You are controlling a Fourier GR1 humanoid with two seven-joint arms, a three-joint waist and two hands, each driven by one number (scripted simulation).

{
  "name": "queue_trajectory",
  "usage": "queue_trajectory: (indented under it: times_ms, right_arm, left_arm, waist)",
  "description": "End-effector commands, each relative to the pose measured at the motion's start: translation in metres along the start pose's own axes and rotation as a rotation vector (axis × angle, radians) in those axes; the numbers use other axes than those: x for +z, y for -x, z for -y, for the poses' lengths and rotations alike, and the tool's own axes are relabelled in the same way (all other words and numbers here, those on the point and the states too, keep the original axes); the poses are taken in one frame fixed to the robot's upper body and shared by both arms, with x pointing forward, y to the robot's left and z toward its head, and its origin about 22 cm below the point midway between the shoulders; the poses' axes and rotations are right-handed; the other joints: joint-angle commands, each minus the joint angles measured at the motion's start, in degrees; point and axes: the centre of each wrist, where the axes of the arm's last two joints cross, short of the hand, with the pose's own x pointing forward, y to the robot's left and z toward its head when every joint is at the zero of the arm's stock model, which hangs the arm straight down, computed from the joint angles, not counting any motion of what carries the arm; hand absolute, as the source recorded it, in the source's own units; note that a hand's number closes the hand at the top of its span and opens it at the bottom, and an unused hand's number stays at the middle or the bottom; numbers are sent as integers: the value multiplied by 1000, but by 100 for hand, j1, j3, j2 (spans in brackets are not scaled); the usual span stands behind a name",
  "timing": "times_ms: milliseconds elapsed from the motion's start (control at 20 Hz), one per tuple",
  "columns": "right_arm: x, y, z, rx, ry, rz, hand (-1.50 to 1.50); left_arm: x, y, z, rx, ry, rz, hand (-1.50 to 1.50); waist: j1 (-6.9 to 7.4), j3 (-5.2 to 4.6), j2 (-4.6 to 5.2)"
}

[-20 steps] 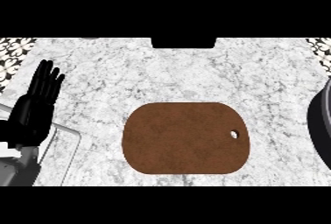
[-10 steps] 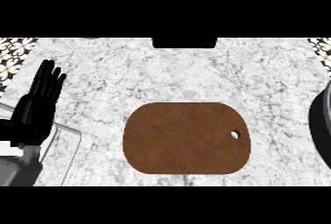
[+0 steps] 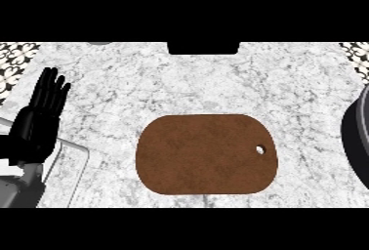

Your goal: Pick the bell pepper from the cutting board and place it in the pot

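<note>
White-and-grey marbled stone counter fills the head view, seen from steeply above. At its centre lies a brown wooden cutting board (image 3: 206,154), rounded at the corners, with a small hanging hole near its right edge, and its top is bare: no bell pepper shows on it or anywhere else on the counter. At the far right edge a dark curved rim, most likely the pot (image 3: 356,141), is cut off by the frame, so its inside cannot be seen; it stands apart from the board with a strip of counter between them. Well to the left of the board, near the left edge, the left hand (image 3: 39,119) rests open with its black fingers straight and pointing up the view, holding nothing, its grey forearm coming in from the lower left corner. Just beside it sits a pale, glassy rectangular shape that I cannot identify. The right hand is out of sight. Across the last second nothing has shifted: board, rim and resting hand sit exactly where they were. With the pepper gone from the board and nothing moving, the likeliest reading is that it is already in the pot or out of frame with the right hand, though neither can be confirmed from here.
</note>
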Motion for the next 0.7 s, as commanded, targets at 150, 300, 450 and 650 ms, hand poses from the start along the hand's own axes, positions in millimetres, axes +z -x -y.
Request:
queue_trajectory:
  times_ms: [150,300,450,650]
  right_arm:
    - [10,16,17,-265,117,-77,-150]
    - [14,20,49,-346,179,-59,-150]
    - [27,29,67,-344,237,-23,-150]
    - [48,47,96,-407,292,-34,-150]
  left_arm:
    - [-21,-9,23,0,-11,33,0]
    - [-18,-17,8,8,-14,19,0]
    - [-26,-3,15,-16,-19,32,0]
    - [-17,-7,7,0,-4,32,0]
  waist:
    - [-159,-101,86]
    - [-94,-96,87]
    - [-160,-99,98]
    - [-44,-79,127]
